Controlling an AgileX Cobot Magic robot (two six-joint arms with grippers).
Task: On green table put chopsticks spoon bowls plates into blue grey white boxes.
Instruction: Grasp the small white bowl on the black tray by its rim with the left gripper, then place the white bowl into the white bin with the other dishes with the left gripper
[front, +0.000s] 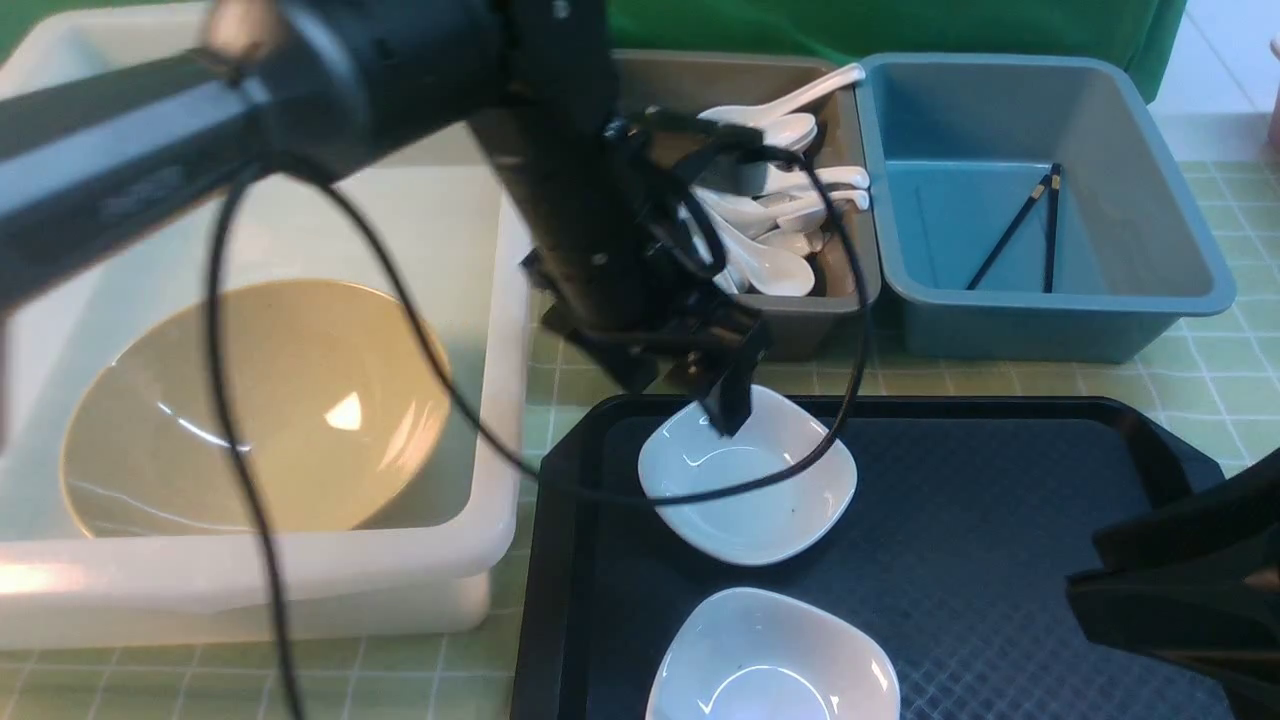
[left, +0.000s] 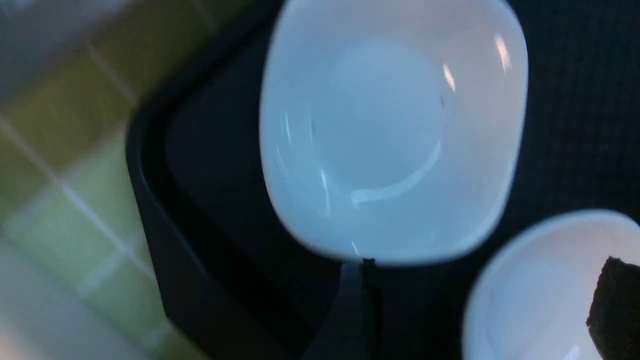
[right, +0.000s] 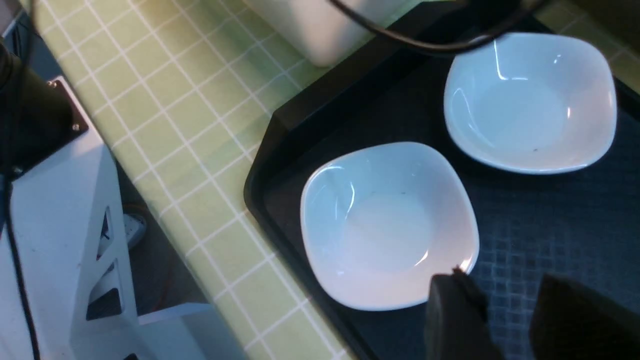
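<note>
Two white plates lie on the black tray (front: 1000, 560), a far plate (front: 760, 490) and a near plate (front: 770, 660). My left gripper (front: 730, 405) hangs open at the far plate's back rim; in the left wrist view one of its fingers (left: 350, 305) meets that plate (left: 390, 130). My right gripper (right: 502, 280) is open and empty over the tray, just beside the near plate (right: 385, 225). The tan bowl (front: 250, 420) rests in the white box (front: 250, 580). Several spoons (front: 770, 265) fill the grey box (front: 700, 70). The chopsticks (front: 1010, 235) lie in the blue box (front: 1150, 200).
The left arm and its black cable (front: 330, 200) cross above the white box and the far plate. The green table (front: 1220, 370) shows around the tray and boxes. The robot's white base (right: 60, 225) stands past the table edge.
</note>
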